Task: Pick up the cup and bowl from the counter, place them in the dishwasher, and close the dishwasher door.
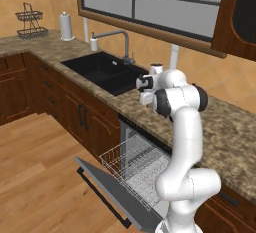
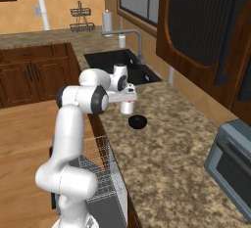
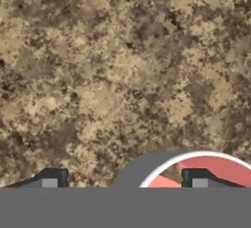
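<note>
The white cup (image 2: 128, 107) with a pink-red inside (image 3: 220, 167) stands on the brown-speckled counter (image 2: 166, 148), just right of the sink. My gripper (image 2: 127, 102) points down over it, jaws wide apart. In the hand view my gripper (image 3: 123, 180) straddles the cup's near wall: one fingertip (image 3: 198, 178) is inside the rim, the other outside on the left. The black bowl (image 2: 138, 121) lies on the counter right beside the cup. The dishwasher (image 1: 145, 159) is open, its grey door (image 1: 112, 189) folded down and the white wire rack (image 1: 127, 164) pulled out.
A black sink (image 1: 107, 72) with a grey faucet (image 1: 117, 39) sits left of the cup. A grey toaster oven (image 2: 233, 163) stands on the counter at the right. Soap bottle (image 1: 93, 42), paper roll (image 1: 66, 26) and wire basket (image 1: 31, 24) stand at the back.
</note>
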Available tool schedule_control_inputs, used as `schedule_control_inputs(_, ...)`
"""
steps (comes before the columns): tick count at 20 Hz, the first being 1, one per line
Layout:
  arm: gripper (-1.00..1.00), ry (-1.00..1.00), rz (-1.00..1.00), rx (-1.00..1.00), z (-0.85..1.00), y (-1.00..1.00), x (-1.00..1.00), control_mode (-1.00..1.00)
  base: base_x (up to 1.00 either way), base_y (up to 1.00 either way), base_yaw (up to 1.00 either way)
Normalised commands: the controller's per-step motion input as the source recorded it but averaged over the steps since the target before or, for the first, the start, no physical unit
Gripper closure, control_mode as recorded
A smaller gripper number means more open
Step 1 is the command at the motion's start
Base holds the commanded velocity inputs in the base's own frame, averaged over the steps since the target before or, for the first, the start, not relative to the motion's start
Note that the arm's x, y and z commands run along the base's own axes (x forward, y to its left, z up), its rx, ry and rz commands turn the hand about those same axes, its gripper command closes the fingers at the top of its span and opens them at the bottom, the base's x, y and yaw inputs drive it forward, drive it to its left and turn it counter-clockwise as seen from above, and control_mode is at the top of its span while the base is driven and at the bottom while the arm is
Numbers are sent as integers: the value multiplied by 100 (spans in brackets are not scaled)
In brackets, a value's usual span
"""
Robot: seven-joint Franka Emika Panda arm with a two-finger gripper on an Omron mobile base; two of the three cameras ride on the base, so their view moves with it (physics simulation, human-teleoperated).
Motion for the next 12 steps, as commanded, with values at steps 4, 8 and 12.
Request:
schedule_control_inputs(4,100,1,1,0,-15,0,-24,-100,0,0,0)
schedule_control_inputs(8,100,0,1,0,-12,0,-28,-100,0,0,0)
schedule_control_inputs(12,100,1,0,0,-4,0,-19,-100,0,0,0)
